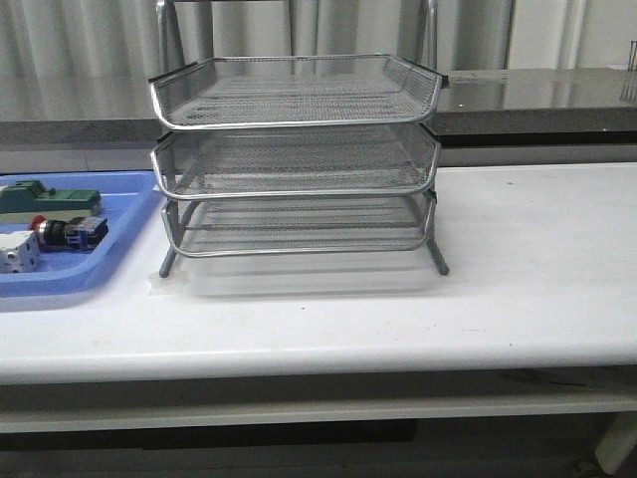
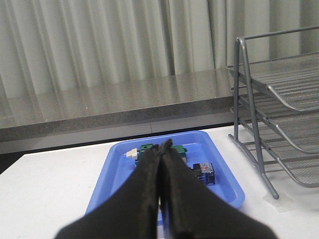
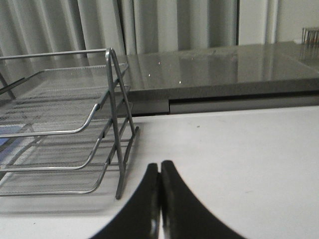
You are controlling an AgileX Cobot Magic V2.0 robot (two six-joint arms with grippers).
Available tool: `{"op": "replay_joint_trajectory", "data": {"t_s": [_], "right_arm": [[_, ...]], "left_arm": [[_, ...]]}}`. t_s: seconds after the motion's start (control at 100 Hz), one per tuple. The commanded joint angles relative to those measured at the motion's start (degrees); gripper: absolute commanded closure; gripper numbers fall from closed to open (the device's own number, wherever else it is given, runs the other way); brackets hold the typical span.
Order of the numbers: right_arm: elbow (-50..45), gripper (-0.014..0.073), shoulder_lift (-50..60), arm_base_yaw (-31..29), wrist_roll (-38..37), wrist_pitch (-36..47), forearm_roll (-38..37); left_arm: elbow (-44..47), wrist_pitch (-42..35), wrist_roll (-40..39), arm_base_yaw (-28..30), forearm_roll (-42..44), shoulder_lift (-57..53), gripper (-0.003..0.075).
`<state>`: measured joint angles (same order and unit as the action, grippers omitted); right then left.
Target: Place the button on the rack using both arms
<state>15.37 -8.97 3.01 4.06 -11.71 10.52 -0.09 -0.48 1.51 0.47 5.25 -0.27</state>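
The button (image 1: 66, 232) with its red head and blue rear block lies in the blue tray (image 1: 90, 274) at the left; its blue block shows in the left wrist view (image 2: 204, 174). The three-tier wire rack (image 1: 297, 149) stands mid-table with all its tiers empty. It also shows in the left wrist view (image 2: 279, 124) and in the right wrist view (image 3: 65, 134). My left gripper (image 2: 162, 147) is shut and empty, above the near side of the tray. My right gripper (image 3: 160, 167) is shut and empty, over bare table right of the rack. Neither arm shows in the front view.
The blue tray also holds a green block (image 1: 48, 198) and a white cube-like part (image 1: 17, 251). A grey counter (image 1: 537, 100) and curtains run behind the white table (image 1: 537, 259).
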Motion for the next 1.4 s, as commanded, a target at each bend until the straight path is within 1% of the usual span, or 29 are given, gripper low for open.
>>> {"op": "replay_joint_trajectory", "data": {"t_s": [0.0, 0.15, 0.29, 0.43, 0.62, 0.74, 0.91, 1.12, 1.17, 1.24, 1.31, 1.39], "right_arm": [[5.7, 0.0664, -6.8, -0.1, 0.5, 0.2, 1.4], [12.7, 0.0664, -17.8, -0.1, 0.5, -4.8, 3.1], [17.9, 0.0664, -28.4, -0.1, 0.5, -8.4, 8.1], [22.0, 0.0664, -38.0, -0.1, 0.5, -10.3, 16.1], [25.0, 0.0664, -49.1, -0.1, 0.5, -11.5, 29.4], [25.3, 0.0664, -54.3, -0.1, 0.5, -11.0, 34.8], [25.3, 0.0664, -59.6, 0.0, 1.0, -10.7, 37.4], [25.3, 0.0657, -61.2, 0.5, 3.7, -10.9, 38.6], [25.3, 0.0634, -61.2, 0.5, 4.0, -10.9, 39.5], [25.3, 0.0560, -61.2, 0.5, 4.1, -11.1, 40.9], [25.3, 0.0446, -61.2, 0.5, 4.4, -11.2, 41.7], [25.3, 0.0294, -61.2, 0.5, 5.3, -11.2, 42.9]], "left_arm": [[3.1, -4.6, -0.5, -0.3, -0.4, -1.8, 0.0741], [3.1, -4.6, -0.5, -0.3, -0.4, -1.8, 0.0741], [3.1, -4.6, -0.5, -0.3, -0.4, -1.8, 0.0741], [3.1, -4.6, -0.5, -0.3, -0.4, -1.8, 0.0741], [3.1, -4.6, -0.5, -0.3, -0.4, -1.8, 0.0741], [3.1, -4.6, -0.5, -0.3, -0.4, -1.8, 0.0741], [3.1, -4.6, -0.5, -0.3, -0.4, -1.8, 0.0741], [3.1, -4.6, -0.5, -0.3, -0.4, -1.8, 0.0741], [3.1, -4.6, -0.5, -0.3, -0.4, -1.8, 0.0741], [3.1, -4.6, -0.5, -0.3, -0.4, -1.8, 0.0741], [3.1, -4.6, -0.5, -0.3, -0.4, -1.8, 0.0741], [3.1, -4.6, -0.5, -0.3, -0.4, -1.8, 0.0741]]}}
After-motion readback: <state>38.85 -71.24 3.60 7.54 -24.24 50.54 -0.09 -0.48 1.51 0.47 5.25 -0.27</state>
